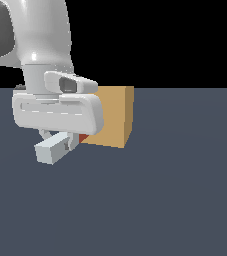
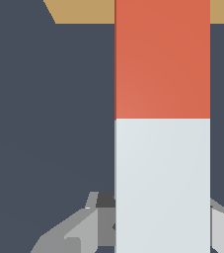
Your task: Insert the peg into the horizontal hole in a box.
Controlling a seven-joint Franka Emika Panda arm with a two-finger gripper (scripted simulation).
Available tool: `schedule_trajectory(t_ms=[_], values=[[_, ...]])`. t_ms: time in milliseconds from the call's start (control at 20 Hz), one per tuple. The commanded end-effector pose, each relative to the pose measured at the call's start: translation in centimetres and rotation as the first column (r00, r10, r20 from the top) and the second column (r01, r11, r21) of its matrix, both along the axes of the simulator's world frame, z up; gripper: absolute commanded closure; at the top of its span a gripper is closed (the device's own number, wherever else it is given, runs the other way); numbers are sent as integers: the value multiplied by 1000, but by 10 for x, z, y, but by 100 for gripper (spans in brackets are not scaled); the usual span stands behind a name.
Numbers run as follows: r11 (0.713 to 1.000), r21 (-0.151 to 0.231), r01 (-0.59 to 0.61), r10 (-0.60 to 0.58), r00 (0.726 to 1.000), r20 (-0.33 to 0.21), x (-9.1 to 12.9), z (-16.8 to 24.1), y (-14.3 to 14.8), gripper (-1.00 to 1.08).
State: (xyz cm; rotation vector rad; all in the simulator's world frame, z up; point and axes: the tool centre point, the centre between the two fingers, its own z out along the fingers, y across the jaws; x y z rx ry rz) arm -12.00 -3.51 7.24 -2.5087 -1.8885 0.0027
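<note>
Holding the peg (image 2: 162, 123) level by its pale half, the jaws (image 1: 60, 142) are closed on it; the orange end reaches the box (image 1: 116, 116), presumably kept horizontal to match the hole, which is hidden in both views. Insertion depth unclear.

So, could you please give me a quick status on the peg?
Gripper shut on peg. Orange end toward box, at its face. Hole hidden, insertion unconfirmed. Nothing in the way.
</note>
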Motion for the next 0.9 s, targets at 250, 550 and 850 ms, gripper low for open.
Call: schedule_trajectory(t_ms=[250, 550, 850], values=[[1000, 1, 1, -1, 1000, 4, 3, 2, 1, 108], [1000, 1, 1, -1, 1000, 2, 2, 1, 3, 108], [1000, 1, 1, -1, 1000, 2, 8, 1, 26, 108]])
